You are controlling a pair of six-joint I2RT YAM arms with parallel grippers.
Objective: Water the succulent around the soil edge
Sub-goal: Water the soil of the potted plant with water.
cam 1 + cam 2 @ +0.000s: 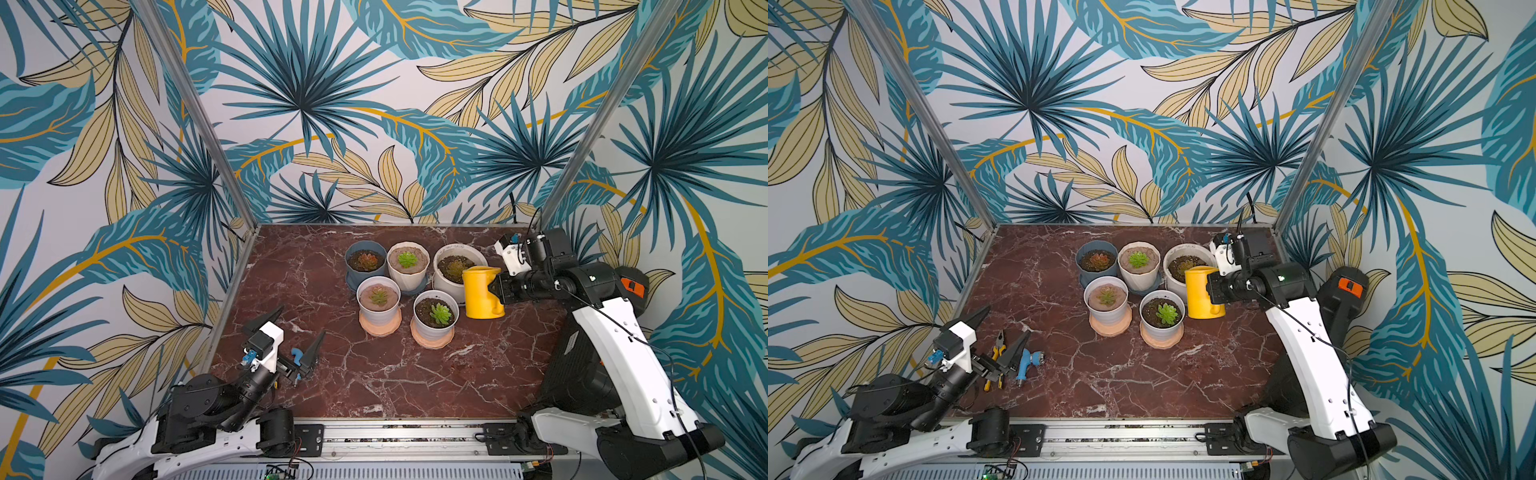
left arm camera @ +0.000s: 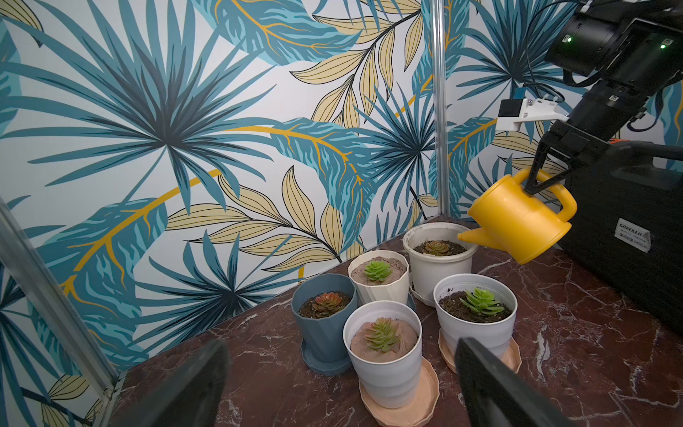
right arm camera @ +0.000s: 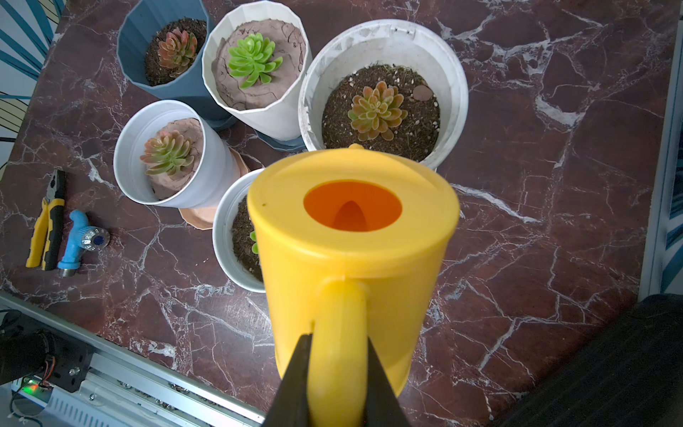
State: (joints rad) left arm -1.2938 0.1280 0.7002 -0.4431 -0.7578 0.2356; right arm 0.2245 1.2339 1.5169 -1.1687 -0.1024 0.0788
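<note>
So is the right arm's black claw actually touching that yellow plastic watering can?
Touching. In the right wrist view the right gripper clamps the handle of the yellow plastic watering can, a finger pressed on each side.

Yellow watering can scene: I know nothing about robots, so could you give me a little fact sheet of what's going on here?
Can: yellow watering can, tilted, lifted off the marble table
Held by: right pincer, shut on the handle
Spout: at the soil edge of the large white pot, on the can's side; no water visible
Plant there: orange-green succulent
Neighbours: four smaller pots, each with a succulent
Left pincer: open, holding nothing
Also lying there: pliers, blue spray nozzle
</note>
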